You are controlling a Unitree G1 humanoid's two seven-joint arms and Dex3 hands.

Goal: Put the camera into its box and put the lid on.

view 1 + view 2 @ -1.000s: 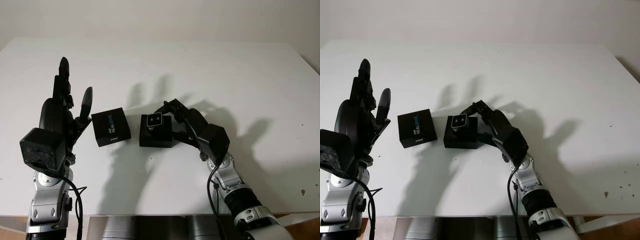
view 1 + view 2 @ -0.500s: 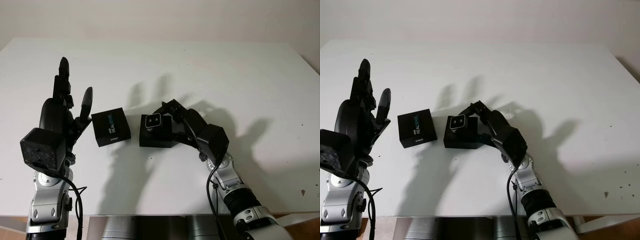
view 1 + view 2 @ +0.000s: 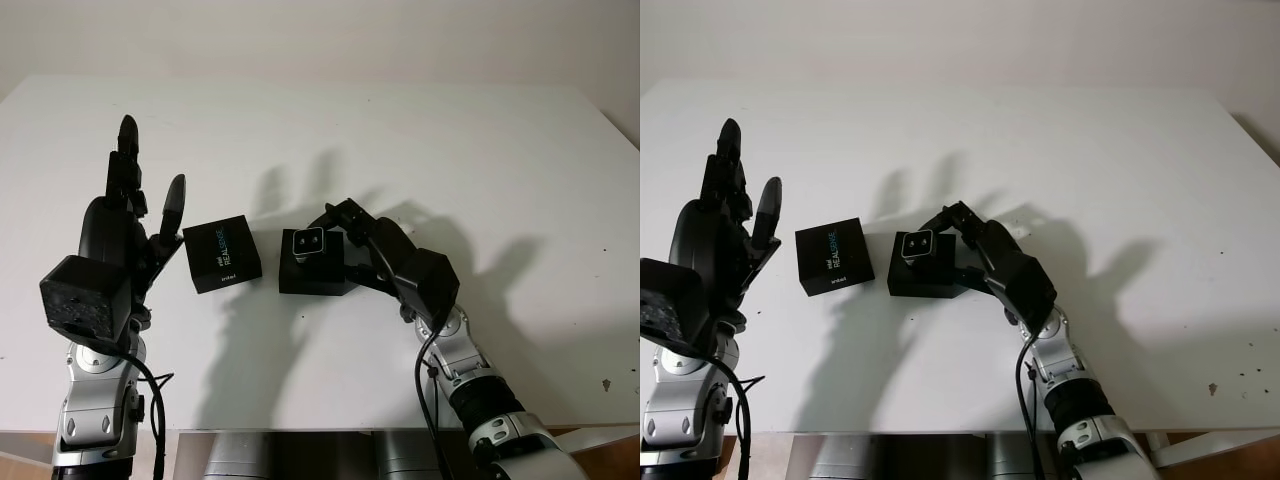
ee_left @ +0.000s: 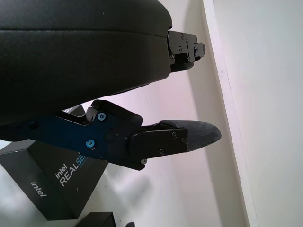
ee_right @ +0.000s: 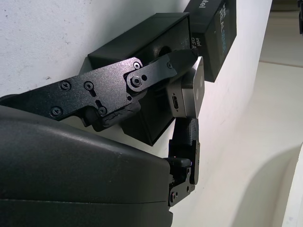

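I see the white table [image 3: 480,150] spread wide in front of me, with both arms coming up from the near edge. My left hand [image 3: 125,235] is raised over the left part of the table, fingers pointing up and away, released and holding nothing; it stands just beside the lid without touching it as far as I can tell. My right hand [image 3: 360,245] reaches in from the right toward the middle of the table and is grasping the camera, its fingers [image 5: 182,59] closed on the camera's sides, as the right wrist view shows plainly. The lid [image 3: 222,253], a black square piece with "intel REALSENSE" printed on its top, lies flat on the table left of centre, between my left hand and the box, a narrow gap apart from the box. The box [image 3: 315,275], black and open-topped, sits on the table near the middle, right beside the lid. The camera [image 3: 307,242], a small grey metal block with dark lenses facing up toward my head cameras, is held at the top of the box, over its far side; I cannot tell whether it is already seated inside or just above the opening.
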